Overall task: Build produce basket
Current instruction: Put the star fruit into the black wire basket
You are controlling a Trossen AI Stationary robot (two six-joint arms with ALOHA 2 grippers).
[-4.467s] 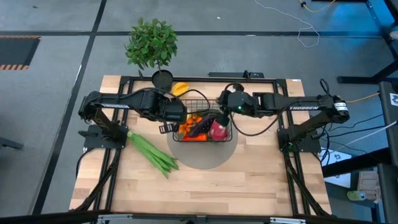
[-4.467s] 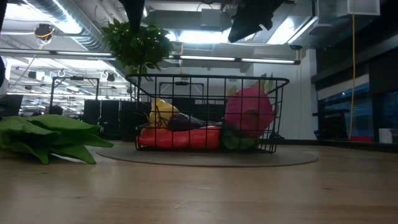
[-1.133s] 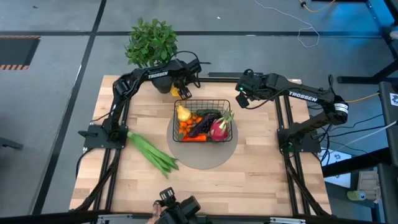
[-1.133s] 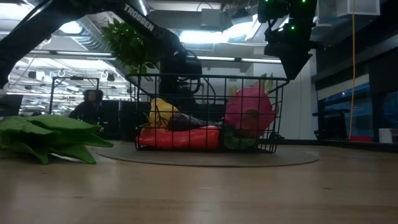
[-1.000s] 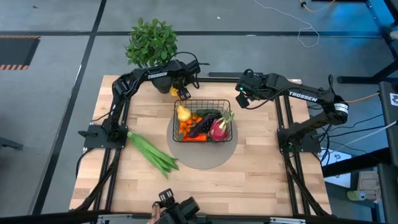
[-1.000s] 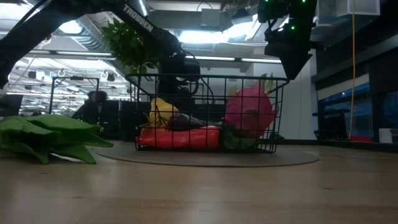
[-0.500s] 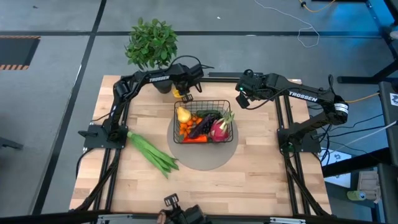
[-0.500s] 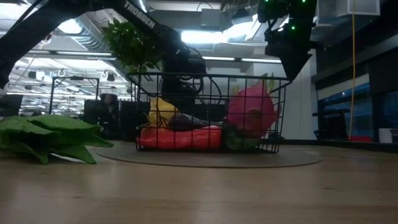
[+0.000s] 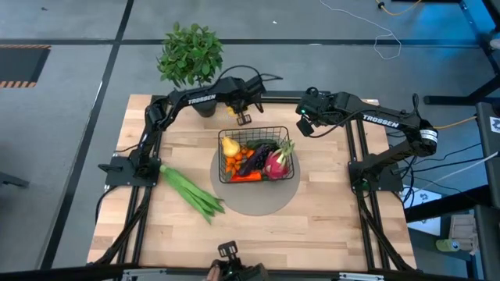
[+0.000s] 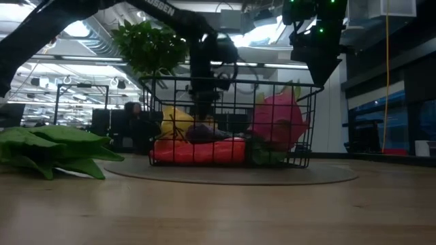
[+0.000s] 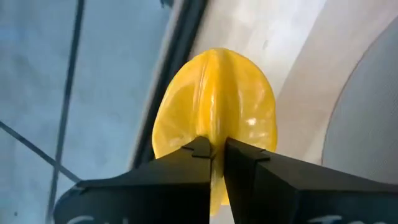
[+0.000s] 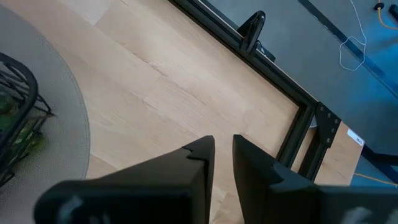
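The black wire basket (image 9: 256,150) stands on a round grey mat (image 9: 258,197) mid-table. It holds a yellow pear (image 9: 229,144), oranges (image 9: 234,162), a purple eggplant (image 9: 255,159) and a pink dragon fruit (image 9: 273,162). Long green stalks (image 9: 192,192) lie flat on the table to its left. My left gripper (image 9: 243,119) is just beyond the basket's far rim, shut on a yellow star fruit. My right gripper (image 9: 301,129) hangs above the table's far right, shut but for a slit, with nothing in it. My left gripper pinches a raised rib of the yellow star fruit between its two fingertips (image 11: 200,151). The fingers slant down from above. The star fruit hangs below them, over the table's far edge, and looks lifted clear.
A potted green plant (image 9: 190,55) stands at the far left corner, close behind my left arm. A black frame rail (image 12: 267,68) runs along the table's far edge. Bare wood lies at the near side and to the right of the mat.
My left gripper has shut on the yellow star fruit beside the plant pot. It has come down overall and gone toward the table's right, along the basket's far rim. My right arm has moved away from the basket and come down a little.
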